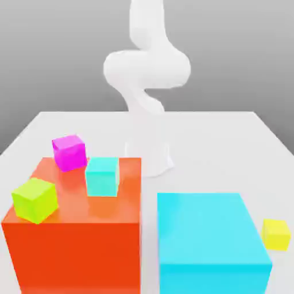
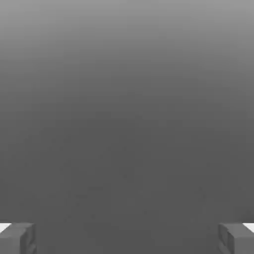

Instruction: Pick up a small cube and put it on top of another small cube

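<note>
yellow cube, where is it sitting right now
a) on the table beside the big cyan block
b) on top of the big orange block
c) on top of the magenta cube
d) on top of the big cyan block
a: the yellow cube rests on the table at the exterior view's right of the big cyan block, while the magenta cube sits on the big orange block.

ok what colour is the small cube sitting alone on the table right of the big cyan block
Plain yellow cube, clearest in the exterior view.
</note>
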